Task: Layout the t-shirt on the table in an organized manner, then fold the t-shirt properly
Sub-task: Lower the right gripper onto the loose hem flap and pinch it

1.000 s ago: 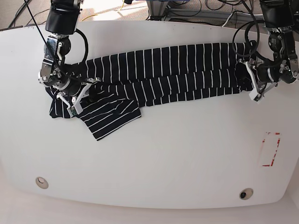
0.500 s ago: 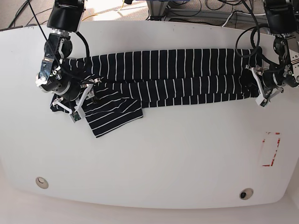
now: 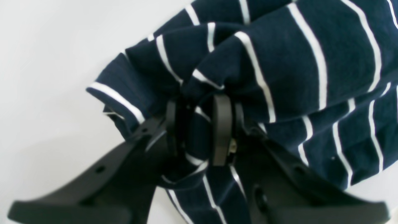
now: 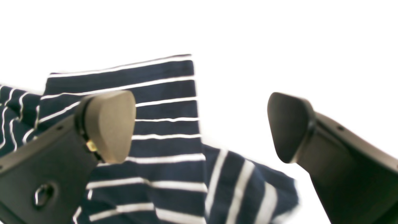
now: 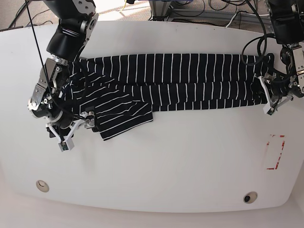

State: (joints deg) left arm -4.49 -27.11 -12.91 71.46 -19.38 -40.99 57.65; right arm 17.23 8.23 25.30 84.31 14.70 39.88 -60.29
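Observation:
The t-shirt (image 5: 180, 78), dark navy with thin white stripes, lies stretched in a long band across the far half of the white table (image 5: 166, 166). One flap (image 5: 121, 118) is folded over near its left end. My left gripper (image 5: 267, 99) is at the band's right end, shut on a bunched fold of the t-shirt (image 3: 279, 71), with cloth pinched between its fingers (image 3: 221, 130). My right gripper (image 5: 73, 132) hovers at the left end with jaws wide open. In the right wrist view the t-shirt (image 4: 161, 130) lies under the right gripper (image 4: 199, 127), not held.
A red-outlined rectangle mark (image 5: 275, 152) is on the table at the right. Two small round fittings (image 5: 42, 185) (image 5: 250, 196) sit near the front edge. Cables (image 5: 223, 14) run behind the far edge.
My right gripper has opened, let go of the t-shirt's left end and drawn back toward the front left. My left gripper has pulled the other end slightly rightward, straightening the band.

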